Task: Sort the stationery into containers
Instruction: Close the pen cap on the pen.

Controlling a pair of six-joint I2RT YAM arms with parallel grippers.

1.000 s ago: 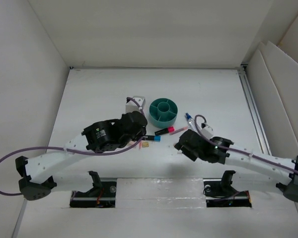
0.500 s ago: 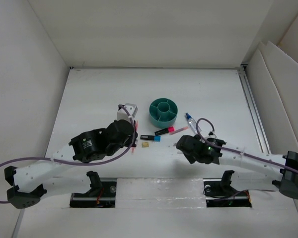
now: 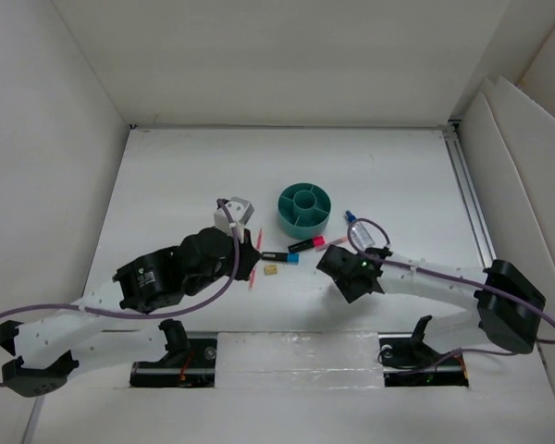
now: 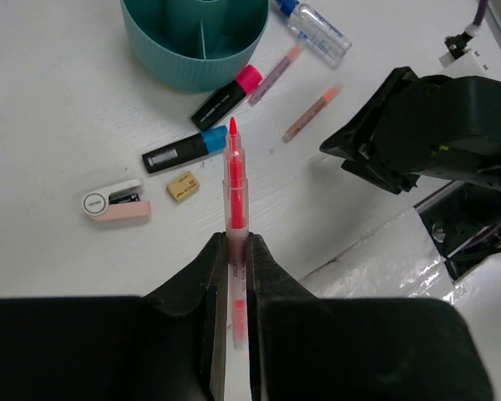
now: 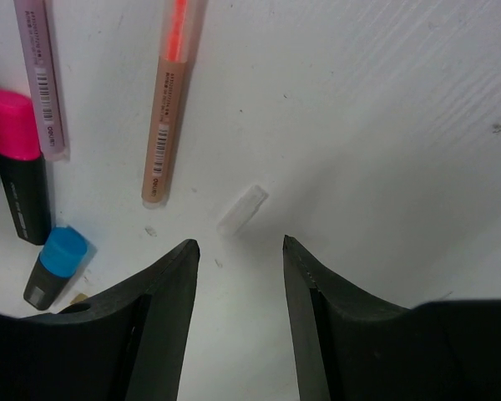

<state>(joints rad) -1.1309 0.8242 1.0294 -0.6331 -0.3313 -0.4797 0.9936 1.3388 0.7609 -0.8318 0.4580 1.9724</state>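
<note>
My left gripper [image 4: 234, 242] is shut on a thin red-orange pen [image 4: 234, 180] and holds it above the table; the pen points toward the teal organizer [image 4: 196, 42]. The top view shows this gripper [image 3: 248, 256] left of the organizer [image 3: 304, 208]. Below the pen lie a pink-ended marker [image 4: 225, 94], a blue-ended marker [image 4: 184, 150], a tan block [image 4: 182, 185] and a small white-and-pink stapler [image 4: 117, 205]. Two thin pens [image 5: 169, 100] [image 5: 40, 75] and a clear bottle [image 4: 317, 25] lie nearby. My right gripper [image 5: 238, 251] is open and empty, low over a small clear cap [image 5: 242, 209].
White walls enclose the table on the left, back and right. A metal rail [image 3: 467, 194] runs along the right side. The right arm's black wrist [image 4: 409, 125] sits close to the right of the held pen. Shiny base plates [image 3: 287, 356] line the near edge.
My left arm has drawn back to the left and toward the near edge, carrying the red-orange pen. My right gripper has lowered toward the table.
</note>
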